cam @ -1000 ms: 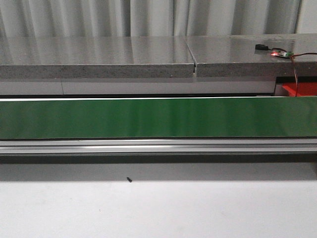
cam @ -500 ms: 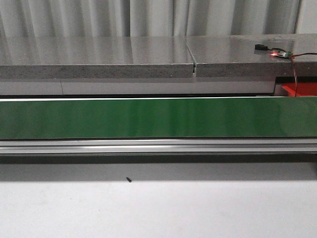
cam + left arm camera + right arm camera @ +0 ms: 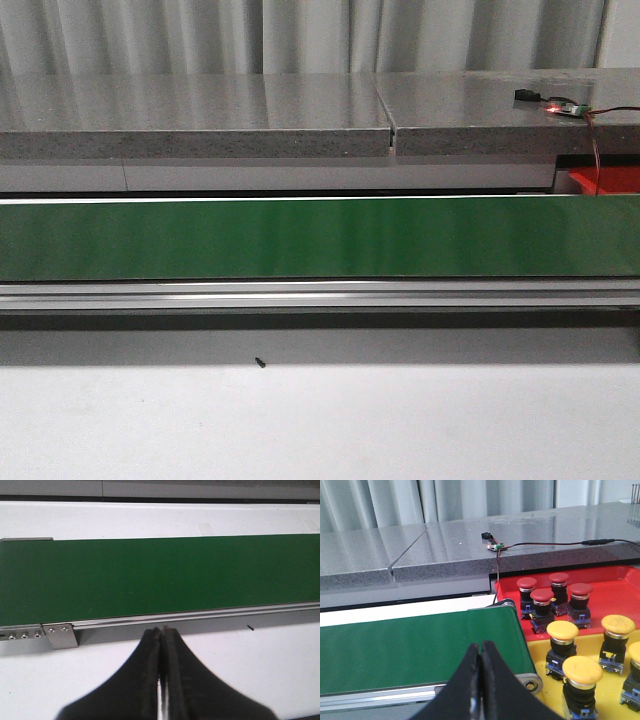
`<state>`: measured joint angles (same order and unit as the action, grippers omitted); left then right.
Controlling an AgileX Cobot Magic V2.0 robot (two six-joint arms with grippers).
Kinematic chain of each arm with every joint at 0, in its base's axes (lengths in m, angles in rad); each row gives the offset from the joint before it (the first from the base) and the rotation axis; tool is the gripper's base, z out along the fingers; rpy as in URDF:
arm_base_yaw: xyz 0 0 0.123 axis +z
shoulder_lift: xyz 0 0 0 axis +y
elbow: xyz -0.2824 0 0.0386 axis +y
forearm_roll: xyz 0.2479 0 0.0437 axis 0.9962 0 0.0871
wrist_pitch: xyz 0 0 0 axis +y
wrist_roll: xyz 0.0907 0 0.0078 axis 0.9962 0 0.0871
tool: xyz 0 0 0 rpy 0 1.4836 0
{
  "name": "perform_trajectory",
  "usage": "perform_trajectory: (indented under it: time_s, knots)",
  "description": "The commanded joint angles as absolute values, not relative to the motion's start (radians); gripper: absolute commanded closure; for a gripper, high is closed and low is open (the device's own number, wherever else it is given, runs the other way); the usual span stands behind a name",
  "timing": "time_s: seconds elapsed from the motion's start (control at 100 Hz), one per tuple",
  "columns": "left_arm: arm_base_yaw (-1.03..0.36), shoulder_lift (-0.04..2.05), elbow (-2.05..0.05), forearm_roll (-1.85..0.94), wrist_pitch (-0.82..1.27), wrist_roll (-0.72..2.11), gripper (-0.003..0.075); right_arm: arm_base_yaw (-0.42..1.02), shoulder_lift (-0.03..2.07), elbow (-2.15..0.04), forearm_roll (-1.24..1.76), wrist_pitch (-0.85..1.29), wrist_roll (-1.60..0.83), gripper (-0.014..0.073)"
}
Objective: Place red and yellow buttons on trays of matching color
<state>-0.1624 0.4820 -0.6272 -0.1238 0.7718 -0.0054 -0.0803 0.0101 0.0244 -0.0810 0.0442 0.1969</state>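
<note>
In the right wrist view, several red buttons (image 3: 542, 596) stand upright in the red tray (image 3: 615, 590). Several yellow buttons (image 3: 562, 630) stand in the yellow tray (image 3: 537, 653) beside it, at the end of the green belt (image 3: 420, 640). My right gripper (image 3: 481, 645) is shut and holds nothing, over the belt's near edge and left of the trays. My left gripper (image 3: 162, 629) is shut and empty over the white table, just short of the belt's rail. The front view shows only a corner of the red tray (image 3: 608, 180) and neither gripper.
The long green belt (image 3: 300, 238) with its aluminium rail (image 3: 300, 293) crosses the view. Behind it is a grey stone counter (image 3: 200, 110) carrying a small circuit board (image 3: 565, 107) with a lit LED and wires. A tiny black speck (image 3: 260, 362) lies on the white table.
</note>
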Motion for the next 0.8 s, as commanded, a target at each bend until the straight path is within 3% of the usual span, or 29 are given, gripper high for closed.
perform_trajectory:
  time_s: [0.0,0.79]
  knots:
    - [-0.170,0.486,-0.654,-0.133,0.709,-0.015,0.0739,-0.080,-0.029,0.013,-0.097,-0.015,0.198,0.0653]
    - [-0.170,0.486,-0.654,-0.133,0.709,-0.015,0.0739,-0.080,-0.032,0.013,-0.097,-0.012,0.197,0.0653]
